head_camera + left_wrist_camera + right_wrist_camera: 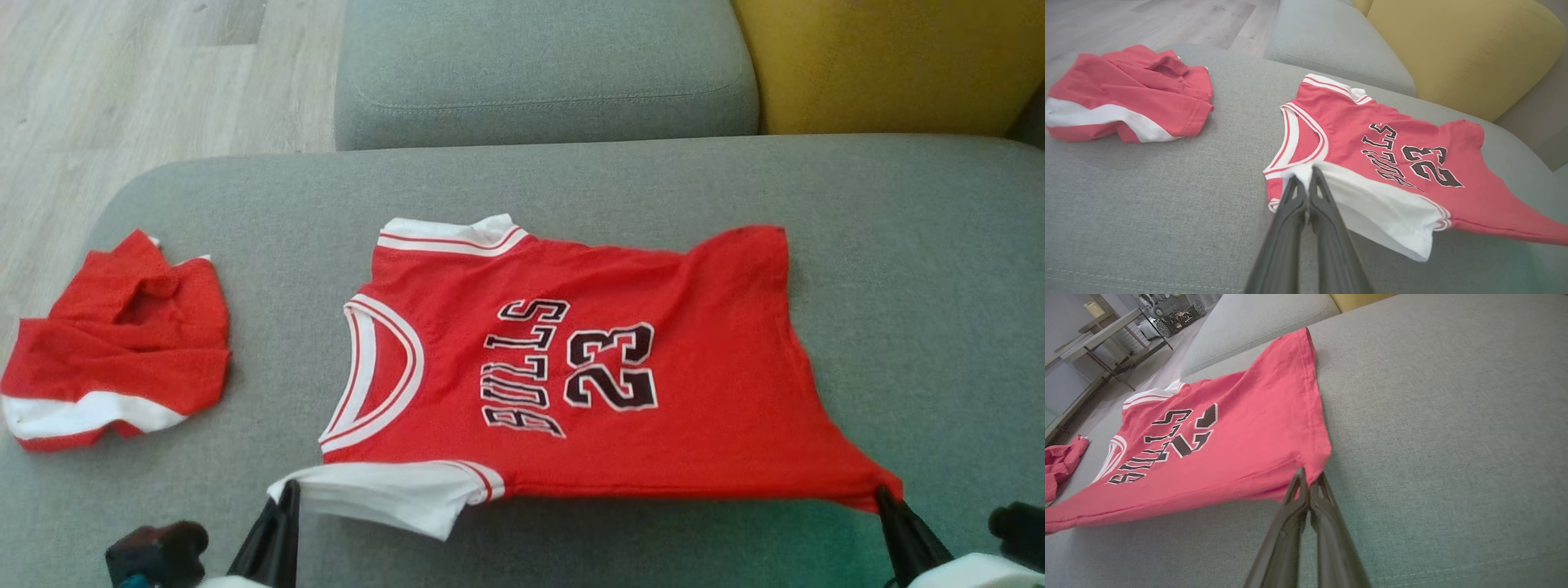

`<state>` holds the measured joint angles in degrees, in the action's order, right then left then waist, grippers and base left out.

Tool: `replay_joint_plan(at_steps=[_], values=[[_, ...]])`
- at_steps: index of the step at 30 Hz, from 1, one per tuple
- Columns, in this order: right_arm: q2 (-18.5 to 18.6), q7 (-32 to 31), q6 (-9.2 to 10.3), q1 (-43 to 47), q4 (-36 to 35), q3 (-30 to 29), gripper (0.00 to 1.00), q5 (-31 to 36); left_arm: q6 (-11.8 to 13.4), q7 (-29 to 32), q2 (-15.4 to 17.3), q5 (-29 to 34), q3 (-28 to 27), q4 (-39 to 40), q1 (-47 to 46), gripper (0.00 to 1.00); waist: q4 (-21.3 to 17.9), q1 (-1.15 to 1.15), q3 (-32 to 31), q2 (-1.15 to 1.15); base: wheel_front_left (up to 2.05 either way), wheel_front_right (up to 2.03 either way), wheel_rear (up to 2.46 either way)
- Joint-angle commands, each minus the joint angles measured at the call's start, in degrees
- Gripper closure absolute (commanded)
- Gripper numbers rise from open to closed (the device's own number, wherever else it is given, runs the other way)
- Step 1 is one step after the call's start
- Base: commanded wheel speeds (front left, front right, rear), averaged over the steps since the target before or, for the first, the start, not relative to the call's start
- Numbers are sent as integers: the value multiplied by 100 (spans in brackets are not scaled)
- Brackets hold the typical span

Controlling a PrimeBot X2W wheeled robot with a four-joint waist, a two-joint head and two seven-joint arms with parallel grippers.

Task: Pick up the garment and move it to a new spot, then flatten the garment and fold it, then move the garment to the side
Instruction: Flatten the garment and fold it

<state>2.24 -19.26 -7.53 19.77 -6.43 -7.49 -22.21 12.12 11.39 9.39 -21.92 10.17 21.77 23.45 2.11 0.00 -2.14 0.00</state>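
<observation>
A red basketball jersey (pixel 653 376) with "BULLS 23" lettering lies spread on the grey sofa seat (pixel 571 188), neck hole to the left. Its near edge is lifted off the cushion. My left gripper (pixel 287 490) is shut on the white shoulder strap (pixel 1372 204) at the near left corner, as the left wrist view shows at the gripper (pixel 1306 173). My right gripper (pixel 883 493) is shut on the red hem corner at the near right, also visible in the right wrist view where the gripper (pixel 1309 479) pinches the jersey (pixel 1229 441).
Red shorts with a white band (pixel 122 343) lie crumpled at the seat's left end, close to the edge above the wooden floor (pixel 122 82). A grey back cushion (pixel 539 65) and a yellow cushion (pixel 890 57) stand behind. Bare seat stretches right of the jersey.
</observation>
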Motion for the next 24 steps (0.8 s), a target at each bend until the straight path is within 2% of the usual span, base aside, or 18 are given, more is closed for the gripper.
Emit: replay_joint_plan(at_steps=[1,5,14,24], values=[[66,-19,4,-151,-192,86,100,-20,27,14,15,-28,-202,212,-231,100,-2,0,1,0,0,0,0],[65,-85,4,-246,-50,121,100,12,-33,100,53,-103,-187,31,-330,100,2,0,8,0,0,0,0],[65,-384,4,-1059,596,348,100,287,-712,468,220,-827,-209,-1122,-1478,100,55,0,188,0,0,0,0],[74,-210,4,-2183,1572,338,100,477,-1154,582,96,-1411,-298,-2604,-2919,100,18,0,558,0,0,0,0]])
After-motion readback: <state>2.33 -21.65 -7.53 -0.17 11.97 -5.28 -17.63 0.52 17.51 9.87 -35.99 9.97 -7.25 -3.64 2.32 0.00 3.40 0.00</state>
